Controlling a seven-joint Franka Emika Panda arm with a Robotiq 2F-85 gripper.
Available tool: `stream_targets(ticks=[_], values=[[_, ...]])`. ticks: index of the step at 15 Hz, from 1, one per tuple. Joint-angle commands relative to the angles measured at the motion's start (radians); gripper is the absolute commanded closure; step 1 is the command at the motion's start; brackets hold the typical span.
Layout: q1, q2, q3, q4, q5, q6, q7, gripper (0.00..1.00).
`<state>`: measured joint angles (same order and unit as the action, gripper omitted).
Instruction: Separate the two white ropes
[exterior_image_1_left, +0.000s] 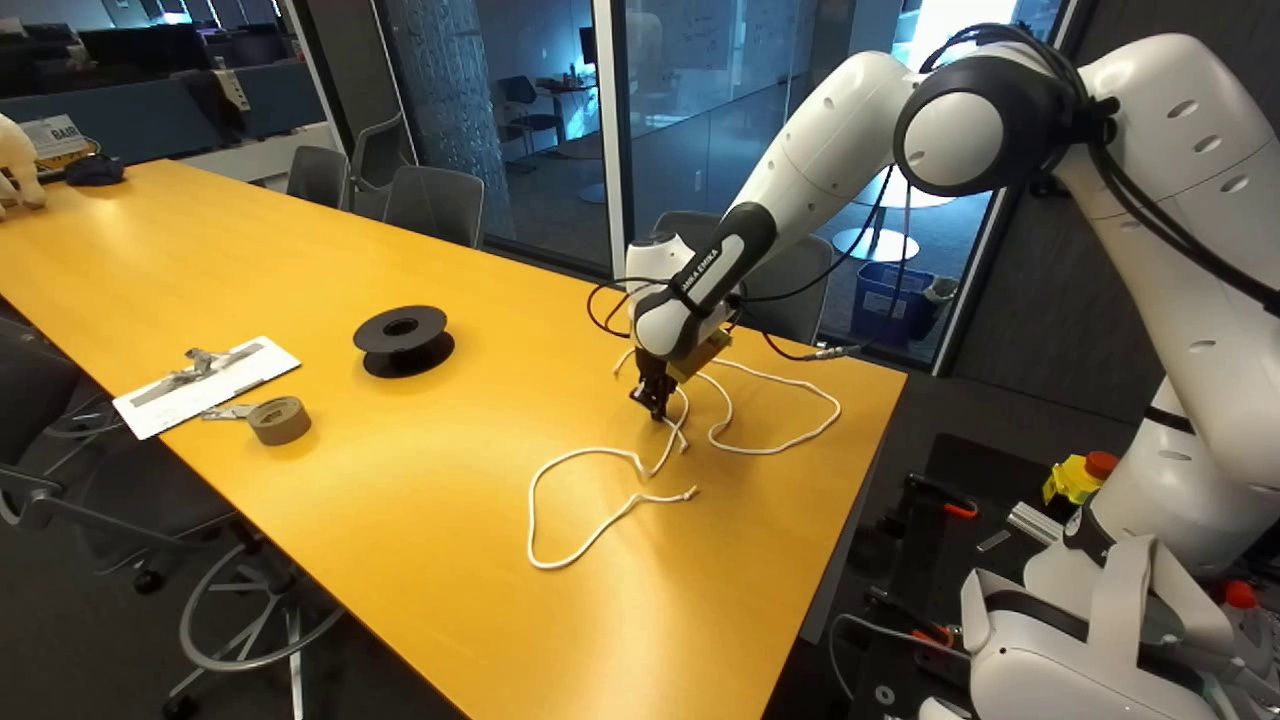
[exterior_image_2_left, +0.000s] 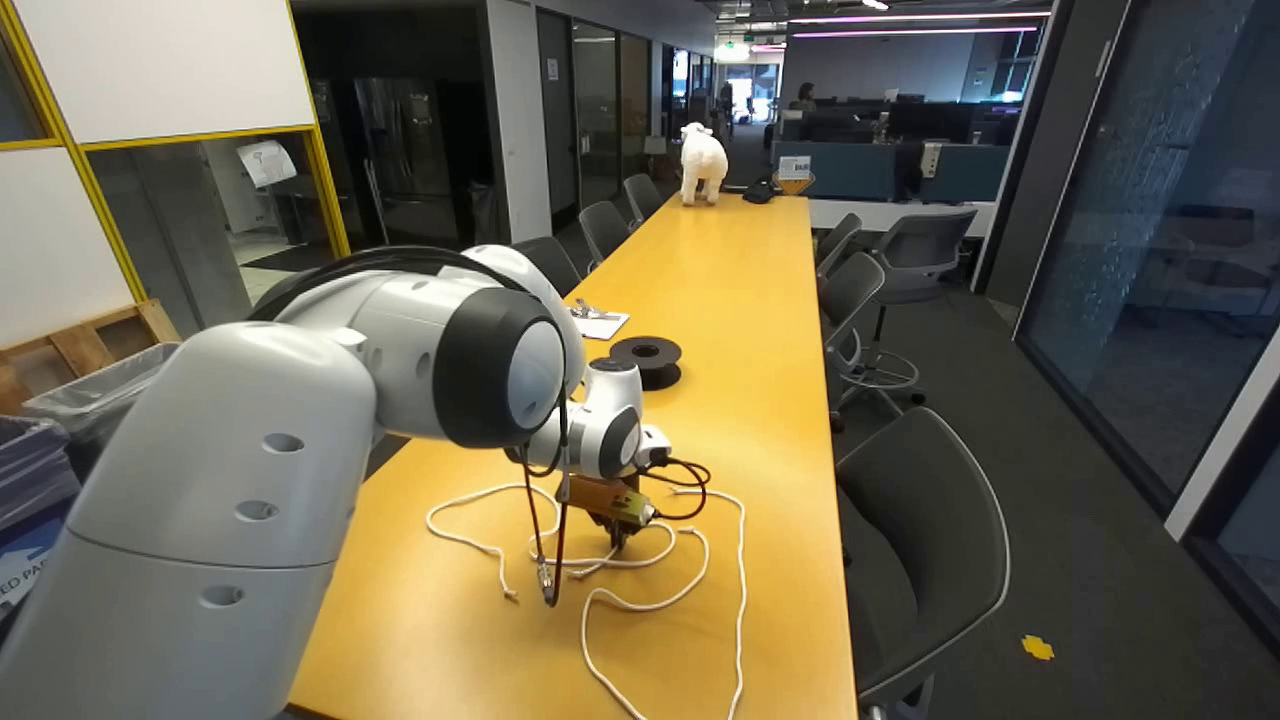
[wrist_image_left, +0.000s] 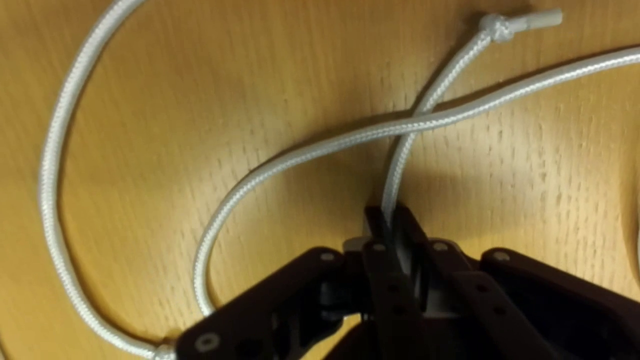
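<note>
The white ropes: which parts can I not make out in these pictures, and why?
Wrist view: lower parts of the knotted strand and the strand crossing over it, hidden by the gripper.
In an exterior view: the nearest loop, cut by the bottom edge.
In both exterior views: the gripper's hold on the knotted strand, too small.

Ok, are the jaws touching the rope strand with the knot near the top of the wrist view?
Touching. The wrist view shows it: the rope strand runs in between the jaws, which are closed on it with no visible gap.
</note>
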<state>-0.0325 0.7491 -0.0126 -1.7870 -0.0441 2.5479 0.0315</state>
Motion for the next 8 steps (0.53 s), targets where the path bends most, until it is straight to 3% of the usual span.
stream_targets(ticks=[1,8], values=[[-0.032,0.022,0.030,0.037,0.040,-0.010,-0.053,0.88],[-0.099,0.001,0.100,0.079,0.102,-0.007,-0.184,0.90]])
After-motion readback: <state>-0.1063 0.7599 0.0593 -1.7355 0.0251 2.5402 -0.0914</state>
